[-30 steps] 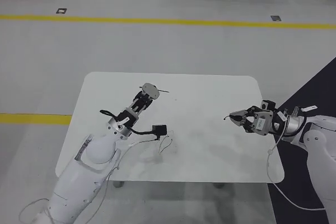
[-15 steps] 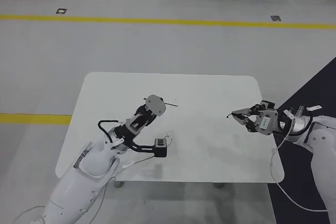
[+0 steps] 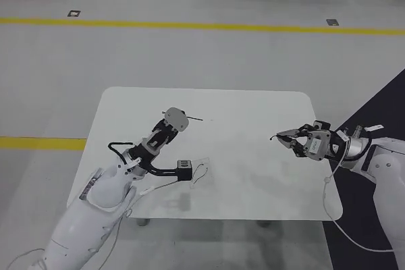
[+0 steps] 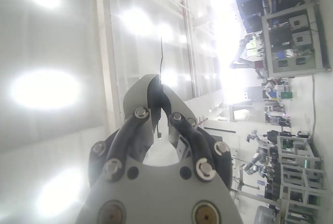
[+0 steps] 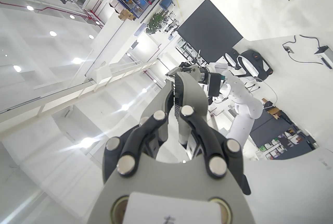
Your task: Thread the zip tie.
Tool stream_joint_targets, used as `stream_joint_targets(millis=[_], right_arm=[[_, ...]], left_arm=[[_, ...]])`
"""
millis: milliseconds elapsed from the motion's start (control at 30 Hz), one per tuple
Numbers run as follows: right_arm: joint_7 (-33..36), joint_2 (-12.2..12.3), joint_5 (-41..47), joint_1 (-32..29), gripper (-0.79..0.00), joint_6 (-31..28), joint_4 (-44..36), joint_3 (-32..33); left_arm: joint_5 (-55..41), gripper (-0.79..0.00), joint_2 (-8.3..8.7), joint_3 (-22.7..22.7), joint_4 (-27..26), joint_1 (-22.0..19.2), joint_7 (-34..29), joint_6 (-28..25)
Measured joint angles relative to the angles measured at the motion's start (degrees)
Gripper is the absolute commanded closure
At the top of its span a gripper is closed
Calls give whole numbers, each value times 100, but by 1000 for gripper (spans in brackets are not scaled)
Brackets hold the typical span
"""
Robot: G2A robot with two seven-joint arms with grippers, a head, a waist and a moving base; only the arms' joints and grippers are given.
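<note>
Left pincer [image 4: 157,81] is clenched on the tie [image 4: 161,58], whose tail juts beyond its tips; right pincer [image 3: 283,139] is also clenched, well apart across the desk [image 3: 243,108]; threading looks not yet begun; next, the pincers must close in and align.

I read the zip tie [image 4: 161,61] as a thin black strip, pinched in the closed left gripper [image 3: 182,117] above the far left of the table [image 3: 256,108]. Its long end pokes out past the fingertips toward the right (slightly wavy up close), and its short end dangles between the fingers.
</note>
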Motion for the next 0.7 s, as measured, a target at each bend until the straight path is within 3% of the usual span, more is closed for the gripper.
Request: stream_joint_targets(millis=[100,267,333,433,500,567,700], right_arm=[[0,0,0,0,0,0,0,0],[0,0,0,0,0,0,0,0],[0,0,0,0,0,0,0,0],[0,0,0,0,0,0,0,0],[0,0,0,0,0,0,0,0],[0,0,0,0,0,0,0,0],[0,0,0,0,0,0,0,0]], left_arm=[[-328,0,33,-158,-364,-64,464,-1316],[-722,0,145,-417,-948,-248,1660,-4282],[-1035,0,188,-528,-1063,-324,2196,-5417],[-1932,0,216,-778,-984,-439,3031,-6717],[-2609,0,216,-871,-928,-528,3413,-7193],[-3029,0,214,-876,-922,-540,3464,-7251],[-2716,0,214,-870,-926,-534,3426,-7184]])
